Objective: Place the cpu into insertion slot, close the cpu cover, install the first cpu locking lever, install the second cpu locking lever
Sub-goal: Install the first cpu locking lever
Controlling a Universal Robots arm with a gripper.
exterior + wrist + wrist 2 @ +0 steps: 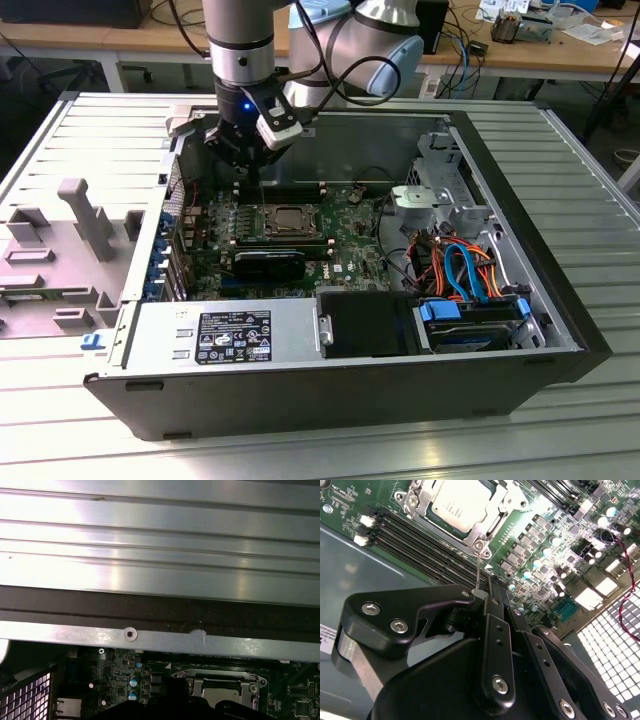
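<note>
The cpu (456, 501) lies flat in the insertion slot (290, 221) on the green board, its silver top showing through the window of the cpu cover (470, 536), which lies down over it. From the socket's corner a thin wire locking lever (478, 567) stands up. My gripper (481, 594) is shut beside the lever's upper end. In the exterior view the gripper (250, 163) hangs inside the case just behind the socket, towards that view's left. The socket's metal frame (220, 684) also appears in the first wrist view.
Black memory slots (415, 542) run beside the socket. The case's metal wall (160, 570) is close behind the gripper. A power supply (230, 335), a drive with blue tabs (470, 325) and orange and blue cables (465, 265) fill the case's front and the exterior view's right.
</note>
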